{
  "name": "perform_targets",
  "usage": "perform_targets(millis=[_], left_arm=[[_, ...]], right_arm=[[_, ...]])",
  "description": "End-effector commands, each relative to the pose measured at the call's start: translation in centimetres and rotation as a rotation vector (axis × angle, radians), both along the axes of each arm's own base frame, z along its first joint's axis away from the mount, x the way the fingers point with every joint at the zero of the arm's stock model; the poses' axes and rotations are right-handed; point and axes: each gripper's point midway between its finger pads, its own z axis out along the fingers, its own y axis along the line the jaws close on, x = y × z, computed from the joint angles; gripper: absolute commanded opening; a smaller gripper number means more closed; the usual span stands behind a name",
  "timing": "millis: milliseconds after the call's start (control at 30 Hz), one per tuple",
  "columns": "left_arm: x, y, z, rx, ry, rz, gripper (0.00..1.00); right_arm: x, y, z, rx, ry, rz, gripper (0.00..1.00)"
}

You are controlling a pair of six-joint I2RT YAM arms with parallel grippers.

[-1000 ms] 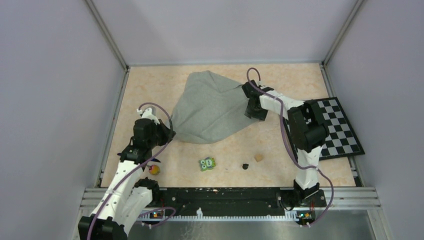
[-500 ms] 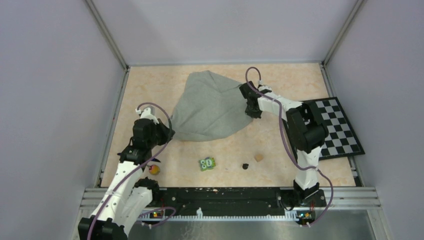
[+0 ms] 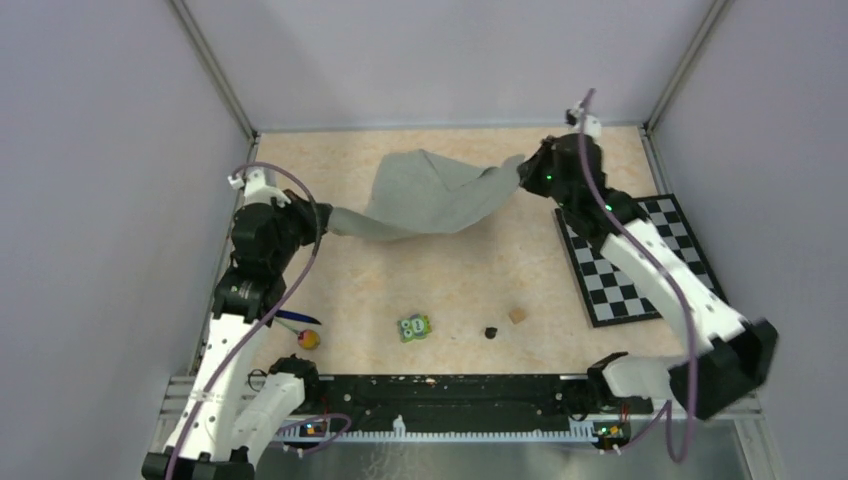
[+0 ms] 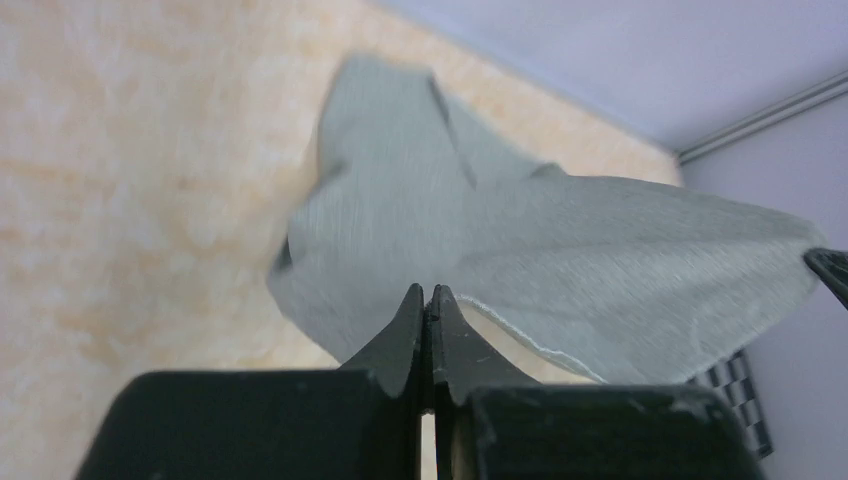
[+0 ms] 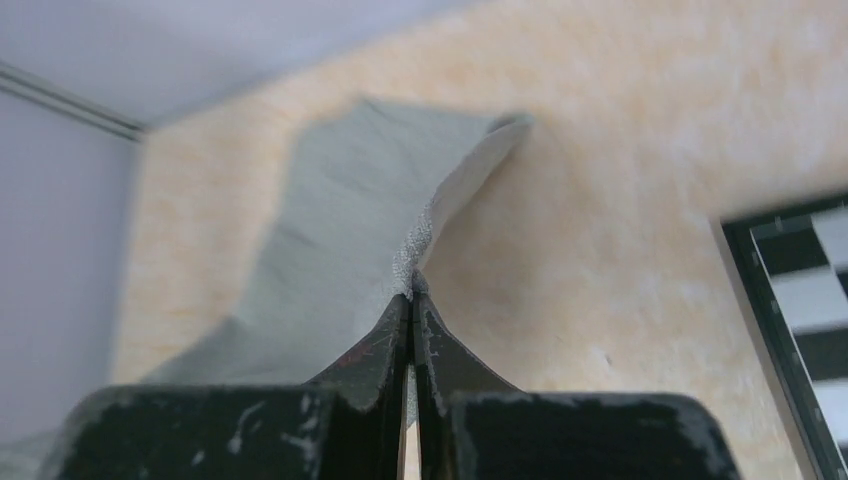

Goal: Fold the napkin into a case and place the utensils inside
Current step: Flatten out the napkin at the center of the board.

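Note:
The grey napkin point(image 3: 430, 195) hangs stretched above the table between my two grippers, sagging in the middle with one flap resting at the back. My left gripper point(image 3: 322, 218) is shut on its left corner; the left wrist view shows the jaws point(image 4: 426, 290) pinched together on the napkin point(image 4: 560, 230). Over at the back right, my right gripper point(image 3: 525, 172) is shut on the right corner, and the right wrist view shows the napkin point(image 5: 330, 230) edge caught between the tips point(image 5: 411, 292). The utensils lie near the front left: a slim dark blue piece point(image 3: 297, 318) and a yellow-orange headed piece point(image 3: 309, 339).
A black-and-white checkerboard mat point(image 3: 640, 260) lies at the right, partly under the right arm. A green owl-faced block point(image 3: 414, 327), a small black piece point(image 3: 491, 331) and a tan cube point(image 3: 517, 315) sit near the front middle. Walls enclose the table on three sides.
The right gripper shut on the napkin's right corner and swung up toward the back right. The left gripper rose and moved back-left, so the napkin is lifted and pulled out between them.

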Motion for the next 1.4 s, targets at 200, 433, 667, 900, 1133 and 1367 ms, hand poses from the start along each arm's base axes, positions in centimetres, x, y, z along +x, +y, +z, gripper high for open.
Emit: perform_targets(millis=[200,433,667,900,1133,1367], left_arm=[[-4.7,0.8,25.6,-0.025,-0.714,-0.004,0.00],[-10.4,2.2,34.8,0.080,-1.053,0.035,0.00],[-5.6,3.8,35.1,0.128,-1.037,0.168,0.00],[2.9,4.6,31.6,0.188,-0.929,0.260,0.00],[10.9,5.1,26.9,0.262,-0.840,0.324,0.00],[23.0,5.5,15.6,0.344,-0.656,0.314,0.00]], right_arm=[[-10.2,-1.6,26.4,0.132,-0.765,0.283,0.00],[-14.2,-3.4,33.0,0.204,-0.946,0.269,0.00],[-9.7,-3.8,33.6,0.181,-0.910,0.132,0.00],[-1.9,-2.5,28.5,0.133,-0.817,0.068,0.00],[6.9,-3.0,21.2,0.112,-0.687,0.008,0.00],[16.2,-2.8,11.9,0.079,-0.557,-0.024,0.00]])
